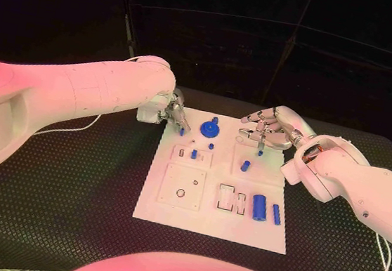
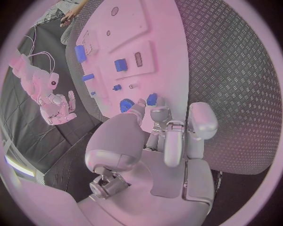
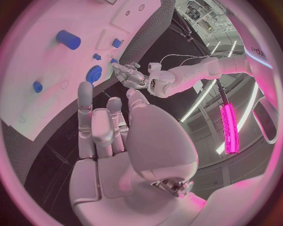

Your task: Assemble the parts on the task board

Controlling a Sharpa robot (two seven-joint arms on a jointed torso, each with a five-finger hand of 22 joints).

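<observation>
- Head view: the board (image 1: pixel 220 182), a flat white plate, lies on the black ribbed table (image 1: pixel 63 190). A round blue gear (image 1: pixel 209 127) with a knob sits near the board's far edge, a small blue peg (image 1: pixel 246 165) is nearer the middle, and a thick blue cylinder (image 1: pixel 259 207) lies beside a thin blue bar (image 1: pixel 275 214) by the near right corner. The left hand (image 1: pixel 171 113) hangs at the board's far left corner, just beside the gear; the right hand (image 1: pixel 264 130) hangs over the far right part. Both are silver and jointed; whether either holds anything cannot be told here.
- Left wrist view: the left hand (image 2: pixel 171 136) has fingers loosely apart and empty, their tips at the board's (image 2: pixel 159 37) edge, just by the gear (image 2: pixel 126 105). The table's (image 2: pixel 236 94) diamond-tread pattern is plain here.
- Right wrist view: the right hand (image 3: pixel 103 127) has fingers extended, slightly parted, holding nothing, above the board (image 3: pixel 35 84); the gear (image 3: pixel 93 74) lies just beyond the fingertips, the left hand (image 3: pixel 131 75) past it.
</observation>
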